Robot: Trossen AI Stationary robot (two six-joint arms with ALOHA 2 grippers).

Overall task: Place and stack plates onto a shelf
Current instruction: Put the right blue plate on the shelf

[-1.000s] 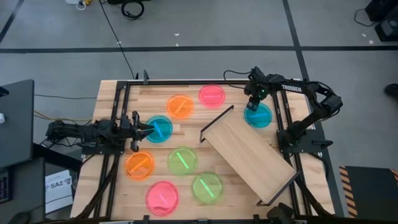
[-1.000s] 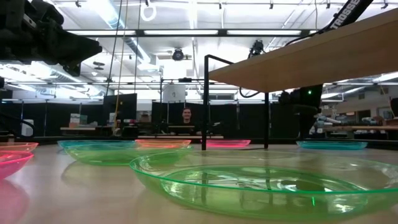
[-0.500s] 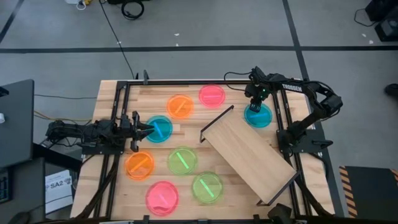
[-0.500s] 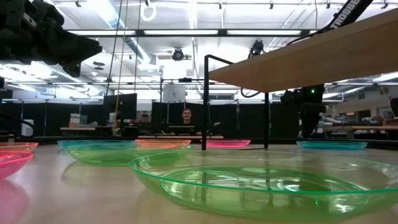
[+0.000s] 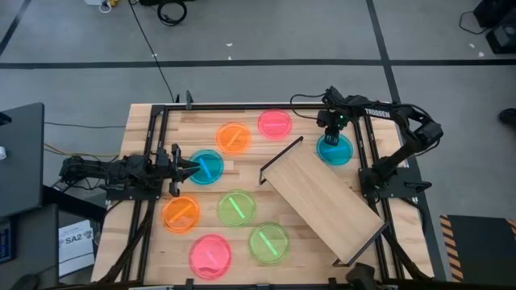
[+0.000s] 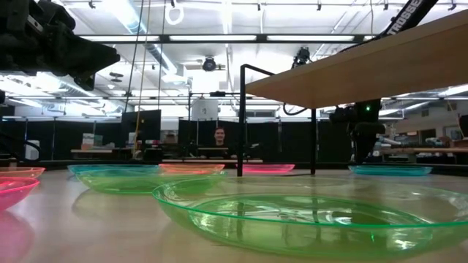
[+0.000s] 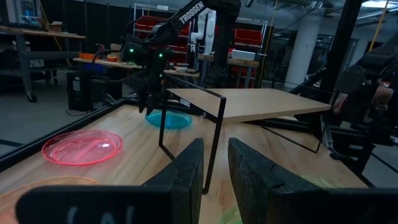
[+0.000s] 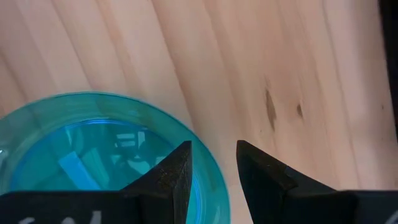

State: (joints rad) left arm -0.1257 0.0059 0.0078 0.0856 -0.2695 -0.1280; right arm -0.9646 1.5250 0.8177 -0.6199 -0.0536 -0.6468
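Eight translucent plates lie flat on the slatted tabletop. In the high view they are pink (image 5: 275, 123), orange (image 5: 234, 138), blue (image 5: 207, 167), blue (image 5: 336, 151), orange (image 5: 181, 213), green (image 5: 236, 208), green (image 5: 268, 242) and pink (image 5: 210, 256). The shelf (image 5: 322, 200) stands slantwise on its black wire legs. My right gripper (image 5: 328, 137) is open and points down over the right blue plate's far rim (image 8: 186, 134), one finger (image 8: 177, 171) inside the rim and one (image 8: 261, 174) outside. My left gripper (image 5: 189, 167) is open and hovers level at the left blue plate's left edge. My right gripper comes from above and its fingers stand on either side of the right blue plate's far rim (image 8: 208, 158). I cannot tell whether they touch it. The plate lies flat on the table.
The shelf's raised end with its black wire leg (image 7: 186, 134) faces the table's far left. Black frame rails run along both table sides (image 5: 149, 161). Bare wood lies between the shelf and the far plates. A person sits far behind the table (image 6: 219, 136).
My right gripper has shifted slightly sideways over the blue plate's far rim. The plates and the shelf have stayed in place.
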